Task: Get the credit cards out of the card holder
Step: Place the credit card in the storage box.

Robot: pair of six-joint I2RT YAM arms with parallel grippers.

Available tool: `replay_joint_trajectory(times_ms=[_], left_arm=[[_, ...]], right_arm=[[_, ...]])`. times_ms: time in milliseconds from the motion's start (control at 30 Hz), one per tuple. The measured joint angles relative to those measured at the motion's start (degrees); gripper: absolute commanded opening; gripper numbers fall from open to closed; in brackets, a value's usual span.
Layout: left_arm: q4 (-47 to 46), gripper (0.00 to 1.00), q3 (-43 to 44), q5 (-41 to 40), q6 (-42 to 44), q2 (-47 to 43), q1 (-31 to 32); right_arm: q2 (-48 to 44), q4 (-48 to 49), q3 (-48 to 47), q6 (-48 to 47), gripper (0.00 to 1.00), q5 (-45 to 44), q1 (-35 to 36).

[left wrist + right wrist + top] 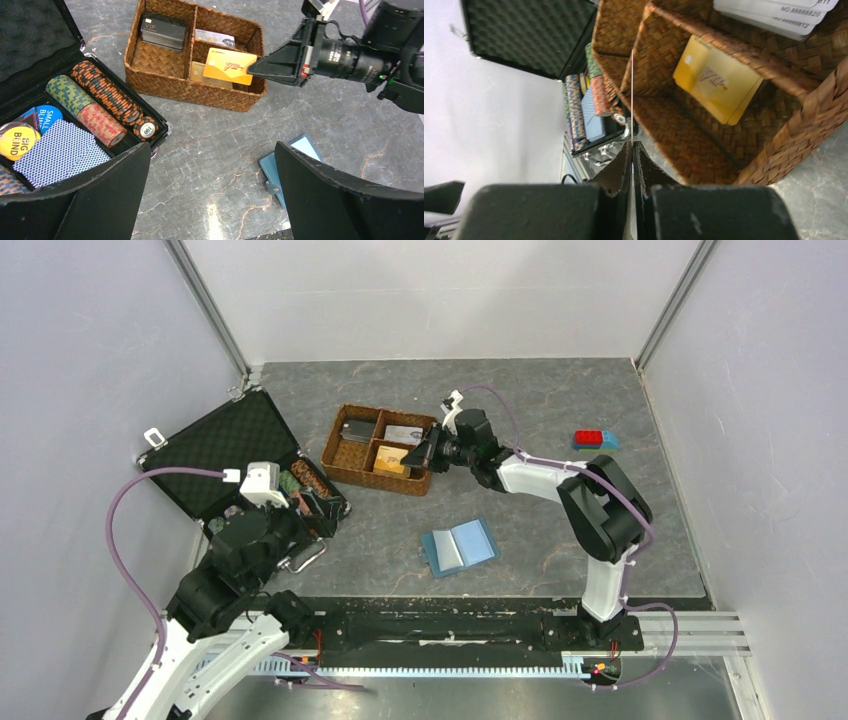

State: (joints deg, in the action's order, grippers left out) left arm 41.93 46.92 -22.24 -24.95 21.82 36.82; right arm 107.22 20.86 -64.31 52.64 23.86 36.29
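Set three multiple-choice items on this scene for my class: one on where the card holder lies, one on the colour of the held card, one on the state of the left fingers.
1. Where does the card holder lie?
A. In the case. B. On the table. C. In the tray.
2. What colour is the card that the right fingers hold?
A. Green. B. Purple. C. Orange.
3. How do the left fingers stand?
A. Wide open, empty. B. Shut, empty. C. Shut on a card.

Key:
1 B: the card holder lies open on bare table in the top view.
2 C: the left wrist view shows an orange card pinched at the fingertips.
3 A: both fingers stand far apart with nothing between them.
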Motion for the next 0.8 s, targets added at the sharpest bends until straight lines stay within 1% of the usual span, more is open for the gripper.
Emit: replay_joint_trajectory(times_ms=[167, 367, 800], left_arm=[[0.0, 1.0, 0.0, 0.0, 0.0, 0.3, 0.0], [0.0, 1.0, 0.0, 0.0, 0.0, 0.3, 0.0], [0.0, 1.0, 0.0, -0.1, 0.1, 0.3, 0.0]], right_arm=[[4.6, -4.0, -4.8, -0.3, 0.0, -2.5, 0.3], [8.5, -6.0, -9.1, -0.1, 0.0, -3.5, 0.3], [13.6, -8.6, -13.9, 0.3, 0.0, -4.7, 0.5]])
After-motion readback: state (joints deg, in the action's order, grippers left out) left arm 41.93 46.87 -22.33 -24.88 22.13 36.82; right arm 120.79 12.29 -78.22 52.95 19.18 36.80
